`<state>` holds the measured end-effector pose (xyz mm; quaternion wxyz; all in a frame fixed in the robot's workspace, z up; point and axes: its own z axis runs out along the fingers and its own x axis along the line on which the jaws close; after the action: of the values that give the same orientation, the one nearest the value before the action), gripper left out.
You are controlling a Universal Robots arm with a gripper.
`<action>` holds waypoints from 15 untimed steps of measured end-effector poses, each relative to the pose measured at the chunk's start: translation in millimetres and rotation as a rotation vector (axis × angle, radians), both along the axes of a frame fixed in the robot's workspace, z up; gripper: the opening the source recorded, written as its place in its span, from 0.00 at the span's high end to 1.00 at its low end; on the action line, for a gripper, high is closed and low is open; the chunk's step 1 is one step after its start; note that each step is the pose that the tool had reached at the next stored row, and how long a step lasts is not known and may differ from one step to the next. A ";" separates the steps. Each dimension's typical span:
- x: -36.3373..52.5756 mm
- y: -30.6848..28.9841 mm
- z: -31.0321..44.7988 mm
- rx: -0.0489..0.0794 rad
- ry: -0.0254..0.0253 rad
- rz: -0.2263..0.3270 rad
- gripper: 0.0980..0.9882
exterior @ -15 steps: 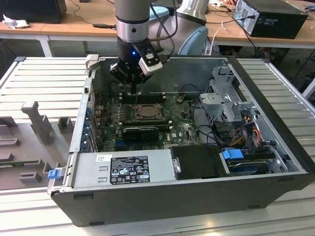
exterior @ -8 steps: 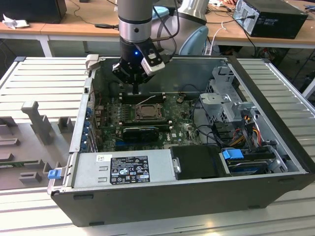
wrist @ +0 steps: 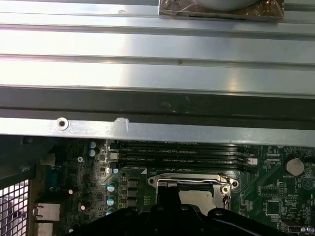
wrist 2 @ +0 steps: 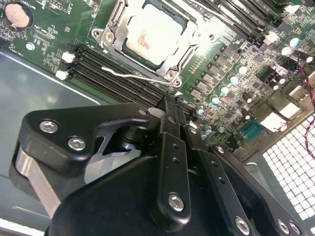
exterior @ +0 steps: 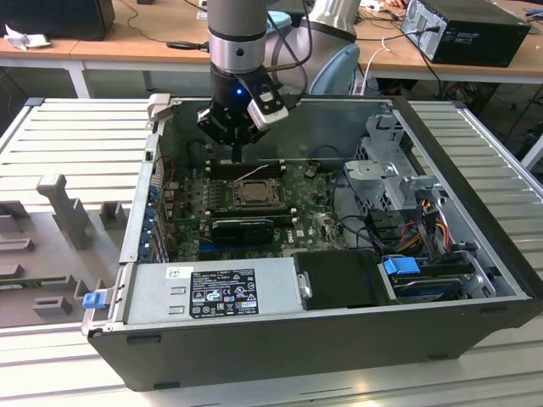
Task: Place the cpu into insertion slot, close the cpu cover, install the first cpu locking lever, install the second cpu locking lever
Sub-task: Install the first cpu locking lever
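Sitting in the insertion slot, the cpu lies near the gripper.

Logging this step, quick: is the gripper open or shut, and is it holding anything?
The gripper is shut, with nothing seen held between its fingers.

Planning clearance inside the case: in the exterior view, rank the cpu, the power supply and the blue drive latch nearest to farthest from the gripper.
1. cpu, in its socket, close by the gripper.
2. power supply, along the case wall nearest the camera.
3. blue drive latch, toward the exterior view's right.
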<state>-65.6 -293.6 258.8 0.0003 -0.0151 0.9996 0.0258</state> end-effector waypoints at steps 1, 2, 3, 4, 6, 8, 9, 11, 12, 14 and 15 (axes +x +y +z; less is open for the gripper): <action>1.2 0.0 0.0 0.000 0.0001 0.000 0.99; 1.9 0.0 0.0 0.000 0.0000 0.000 0.99; 2.5 0.0 -0.1 0.000 0.0000 0.000 0.99; 3.7 0.0 -0.1 0.000 0.0000 0.000 0.99; 6.1 0.0 -0.3 0.000 0.0000 0.000 0.99; 8.6 0.0 -0.5 0.000 0.0000 0.000 0.99; 9.2 0.0 -0.6 0.000 -0.0001 0.000 0.99; 10.2 -0.1 -1.0 0.004 0.0000 0.000 0.99; 11.0 -0.2 -1.4 0.019 0.0000 0.000 0.99; 11.8 -0.3 -1.8 0.049 0.0000 0.000 0.99; 12.7 -0.8 -2.5 0.072 0.0000 0.000 0.99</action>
<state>-52.9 -294.4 256.3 0.0008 -0.0151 0.9980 0.0617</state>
